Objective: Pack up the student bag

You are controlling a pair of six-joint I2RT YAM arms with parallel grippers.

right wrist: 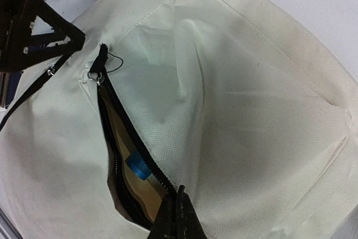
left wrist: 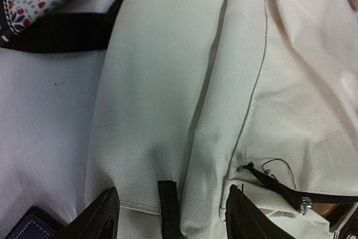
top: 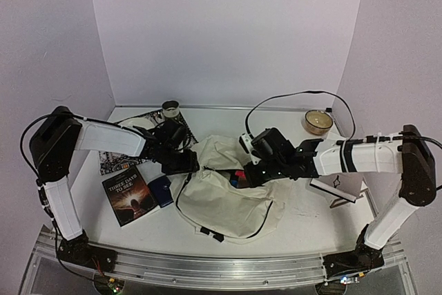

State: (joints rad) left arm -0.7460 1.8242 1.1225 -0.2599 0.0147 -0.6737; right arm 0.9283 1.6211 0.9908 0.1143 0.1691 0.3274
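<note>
The student bag (top: 228, 195) is a cream fabric backpack lying flat mid-table. Its black zip (right wrist: 120, 138) gapes in a slit, with a blue object (right wrist: 138, 166) on tan lining inside. My right gripper (right wrist: 179, 216) is shut at the near end of that slit, and the zip edge runs in between its fingertips. My left gripper (left wrist: 170, 211) hovers open over the bag's left side (left wrist: 162, 82). A short black webbing tab (left wrist: 168, 202) lies between its fingers, which do not touch it. From above, the left gripper (top: 190, 164) and right gripper (top: 242, 174) flank the opening.
A book titled "Three Days to See" (top: 129, 195) and a small dark blue item (top: 162, 190) lie left of the bag. A patterned cloth (top: 121, 160) lies behind them. A tin can (top: 170, 109) and a bowl (top: 318, 121) stand at the back. A white card stand (top: 338, 190) is at the right.
</note>
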